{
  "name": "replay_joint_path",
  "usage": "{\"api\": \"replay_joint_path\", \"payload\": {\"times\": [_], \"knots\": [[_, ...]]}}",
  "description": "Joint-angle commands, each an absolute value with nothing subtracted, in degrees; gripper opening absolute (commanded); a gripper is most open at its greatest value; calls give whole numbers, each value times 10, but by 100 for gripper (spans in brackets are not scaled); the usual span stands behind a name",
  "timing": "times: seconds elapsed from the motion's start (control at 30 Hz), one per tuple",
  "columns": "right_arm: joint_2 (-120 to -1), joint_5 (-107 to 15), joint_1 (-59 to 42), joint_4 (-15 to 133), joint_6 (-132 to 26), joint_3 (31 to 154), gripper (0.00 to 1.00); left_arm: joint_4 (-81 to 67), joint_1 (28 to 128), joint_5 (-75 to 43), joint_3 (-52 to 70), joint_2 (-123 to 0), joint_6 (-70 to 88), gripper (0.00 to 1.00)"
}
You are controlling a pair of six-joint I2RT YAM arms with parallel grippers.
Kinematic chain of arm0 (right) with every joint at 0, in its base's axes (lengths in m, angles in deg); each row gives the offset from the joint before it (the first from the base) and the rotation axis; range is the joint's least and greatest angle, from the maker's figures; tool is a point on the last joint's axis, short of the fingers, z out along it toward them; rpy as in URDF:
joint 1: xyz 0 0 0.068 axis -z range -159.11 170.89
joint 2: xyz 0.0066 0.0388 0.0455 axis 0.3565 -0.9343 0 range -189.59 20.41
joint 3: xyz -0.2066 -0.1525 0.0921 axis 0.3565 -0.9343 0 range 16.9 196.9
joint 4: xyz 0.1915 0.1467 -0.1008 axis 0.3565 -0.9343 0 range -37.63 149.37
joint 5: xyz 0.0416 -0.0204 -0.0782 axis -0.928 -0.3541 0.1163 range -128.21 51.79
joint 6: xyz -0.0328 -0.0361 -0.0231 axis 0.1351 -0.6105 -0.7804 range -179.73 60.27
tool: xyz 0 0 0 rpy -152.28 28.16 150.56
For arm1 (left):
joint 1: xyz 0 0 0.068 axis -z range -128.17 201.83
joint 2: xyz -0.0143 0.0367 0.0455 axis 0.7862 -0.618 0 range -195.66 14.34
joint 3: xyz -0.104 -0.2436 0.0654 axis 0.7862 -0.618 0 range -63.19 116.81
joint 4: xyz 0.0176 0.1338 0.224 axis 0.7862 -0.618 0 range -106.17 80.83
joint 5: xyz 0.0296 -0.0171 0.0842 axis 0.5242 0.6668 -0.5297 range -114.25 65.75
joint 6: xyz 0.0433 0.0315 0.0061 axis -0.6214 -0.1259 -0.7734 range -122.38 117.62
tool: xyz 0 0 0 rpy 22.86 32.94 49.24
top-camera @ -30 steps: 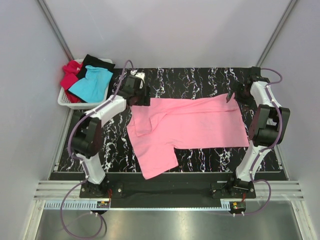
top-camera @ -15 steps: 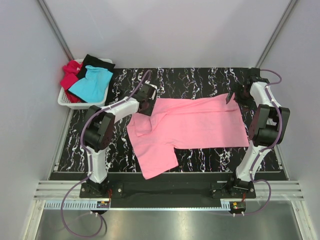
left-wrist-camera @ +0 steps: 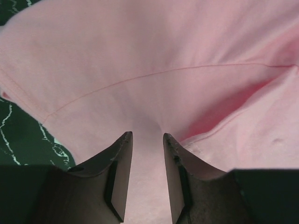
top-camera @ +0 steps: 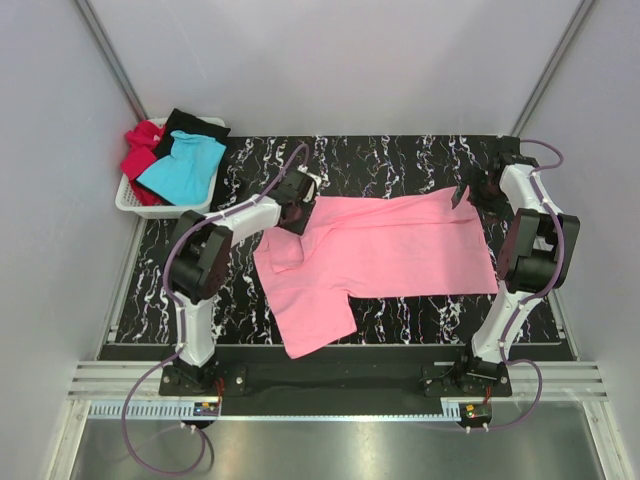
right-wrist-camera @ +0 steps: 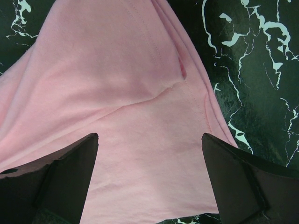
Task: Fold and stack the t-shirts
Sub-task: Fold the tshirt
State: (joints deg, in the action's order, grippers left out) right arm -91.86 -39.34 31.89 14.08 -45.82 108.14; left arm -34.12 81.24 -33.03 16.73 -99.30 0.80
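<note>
While your left fingers (left-wrist-camera: 119, 165) are still part open over the pink t-shirt (top-camera: 380, 250) at its far left corner, your right fingers (right-wrist-camera: 60, 182) hang wide apart over the far right corner, holding nothing. With the shirt spread across the table (top-camera: 400, 160), lifting on too little cloth could let it slip free, or drag one side and skew the fold.

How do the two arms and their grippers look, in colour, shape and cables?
The left arm and the right arm look alike: white links between bulky black joints, on black bases. A thin purple cable loops along each arm. The left gripper and the right gripper each have two dark, flat fingers that taper toward the tips. No markings are readable.
</note>
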Motion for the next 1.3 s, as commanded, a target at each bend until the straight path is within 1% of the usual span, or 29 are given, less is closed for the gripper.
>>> {"api": "replay_joint_path", "payload": {"times": [0.0,0.17,0.33,0.5,0.7,0.77,0.83,0.93,1.0,1.17,1.27], "knots": [[-914,-394,321,139,-461,1084,100,-340,826,-289,173,-995,-13,38],[-914,-394,321,140,-460,1083,100,-349,830,-276,174,-1004,-16,35],[-914,-393,321,140,-462,1082,100,-348,834,-225,163,-987,-20,34],[-913,-394,321,143,-461,1080,100,-347,858,-198,157,-969,-20,35],[-912,-393,321,143,-460,1075,100,-349,887,-163,159,-977,-12,37],[-911,-394,321,144,-461,1075,100,-348,901,-157,159,-972,-10,52],[-910,-394,321,143,-460,1073,100,-340,904,-162,155,-960,1,76],[-910,-400,321,144,-463,1072,100,-334,898,-201,148,-938,18,89],[-908,-400,321,145,-467,1073,100,-336,885,-200,147,-922,36,91],[-903,-429,320,151,-476,1099,100,-332,804,-184,143,-872,126,92],[-912,-445,304,155,-476,1122,100,-333,765,-184,169,-888,165,92]]}}
